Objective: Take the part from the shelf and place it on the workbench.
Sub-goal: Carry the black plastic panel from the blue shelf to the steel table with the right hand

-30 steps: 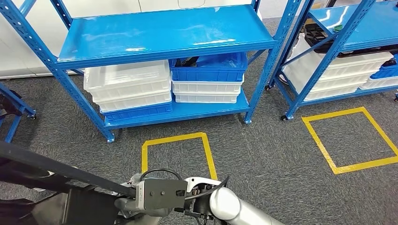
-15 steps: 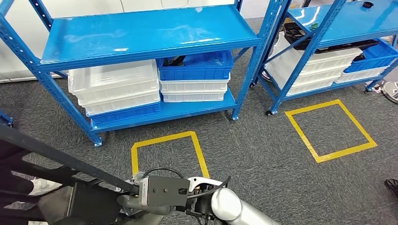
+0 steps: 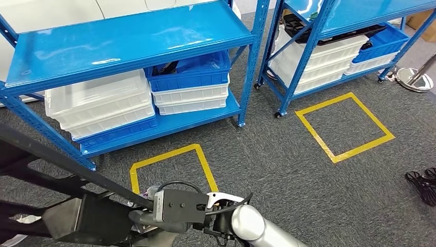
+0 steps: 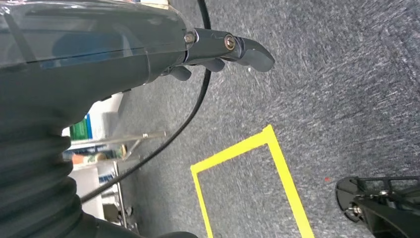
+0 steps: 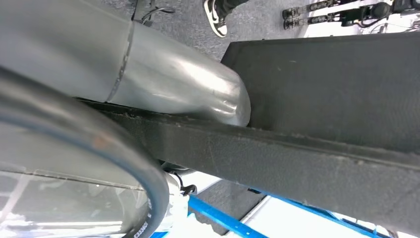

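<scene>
Black and long-barred, the part point(image 3: 56, 167) is riding low at the robot's left front, up off the floor and well apart from the blue shelf point(image 3: 128, 38) beyond it. Its bar is slanting across toward the right wrist, and a boxy end is hanging beside it. In the right wrist view the right robot hand point(image 5: 173, 84) is gripping that bar: the thick grey thumb is lying pressed across it, and the bar is hiding the fingers. The left robot hand point(image 4: 218, 47) is hanging over grey carpet point(image 3: 288, 175), fingers loosely apart and holding nothing.

On the shelf's lower level, stacked white bins point(image 3: 97, 100) are sitting beside a blue bin point(image 3: 187, 74) that tops another white stack. A yellow taped square point(image 3: 169, 154) is lying on the carpet just in front. A second blue shelf point(image 3: 313, 25) is standing to the right.
</scene>
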